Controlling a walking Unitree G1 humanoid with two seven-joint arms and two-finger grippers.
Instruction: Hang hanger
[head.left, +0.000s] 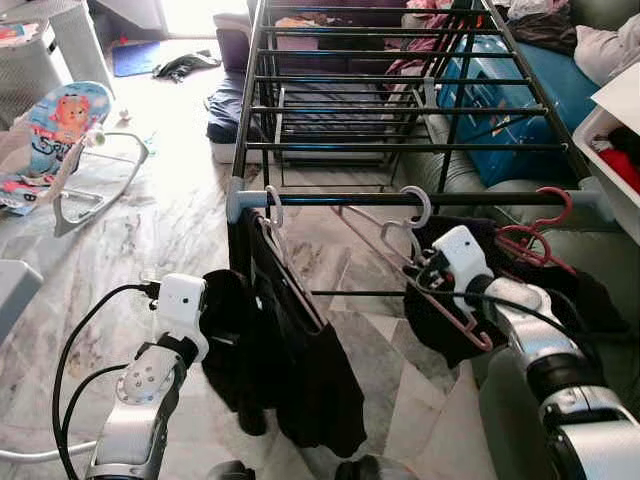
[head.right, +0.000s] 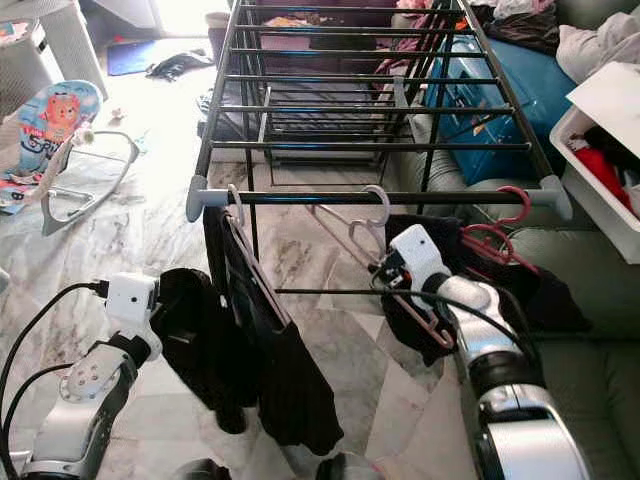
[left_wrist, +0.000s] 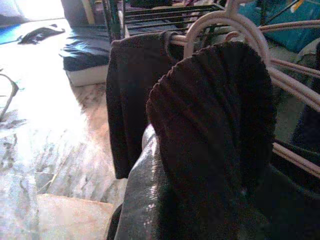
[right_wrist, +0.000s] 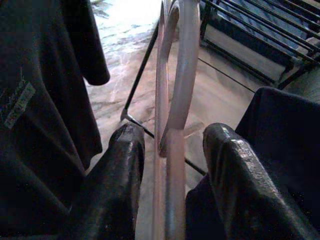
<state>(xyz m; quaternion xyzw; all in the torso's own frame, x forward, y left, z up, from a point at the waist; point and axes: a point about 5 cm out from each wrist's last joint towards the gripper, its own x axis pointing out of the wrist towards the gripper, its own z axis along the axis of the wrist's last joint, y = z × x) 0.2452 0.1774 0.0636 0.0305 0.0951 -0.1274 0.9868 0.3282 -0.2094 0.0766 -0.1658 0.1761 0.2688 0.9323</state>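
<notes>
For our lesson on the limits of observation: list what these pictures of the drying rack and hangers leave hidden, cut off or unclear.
- Left gripper: in the eye views its fingers are buried in the black garment; in the left wrist view cloth covers one finger.
- Pink hanger: the right wrist view cuts off its lower part; whether the right gripper pinches it is unclear.
- Red hanger: dark clothing hides its lower part.

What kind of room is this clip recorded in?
Most likely a lived-in home living room doubling as a laundry-drying spot: a metal drying rack with a dark garment on a hanger, a baby bouncer on the marble floor, and a green sofa beside the rack.
</notes>
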